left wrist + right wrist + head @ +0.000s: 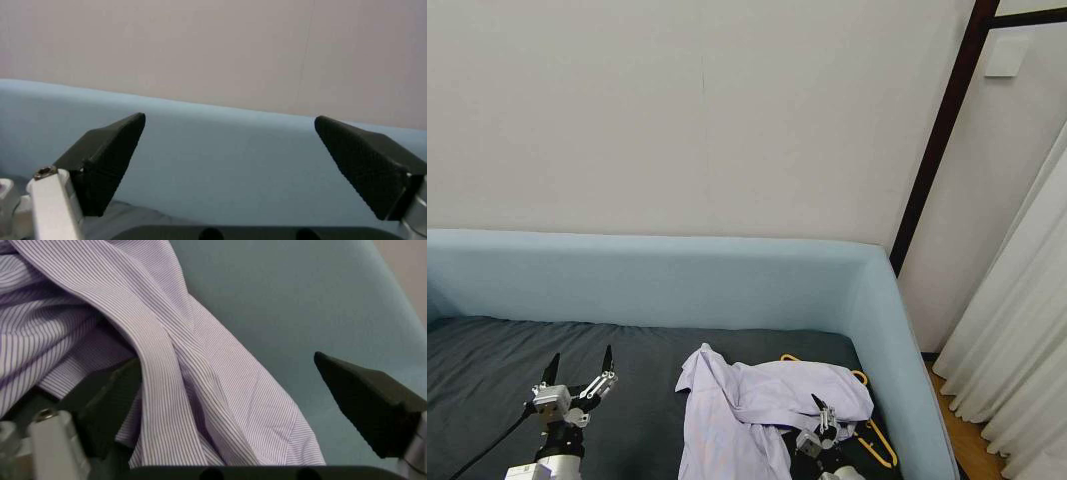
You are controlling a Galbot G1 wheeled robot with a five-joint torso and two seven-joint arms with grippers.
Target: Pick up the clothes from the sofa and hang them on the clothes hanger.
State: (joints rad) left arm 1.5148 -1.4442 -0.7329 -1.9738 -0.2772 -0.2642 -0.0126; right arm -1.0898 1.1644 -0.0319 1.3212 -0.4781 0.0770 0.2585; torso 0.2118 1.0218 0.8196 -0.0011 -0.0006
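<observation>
Nothing hung yet: the shirt lies on the sofa at five o'clock, my right gripper at it with fingers spread, and my left gripper idles at seven, fingers also spread.

I can read no text, label, brand, number or sign on anything before me. The striped shirt carries only its fine purple lines. The sofa, the wall and the small white plate high beside the door frame are all plain.
</observation>
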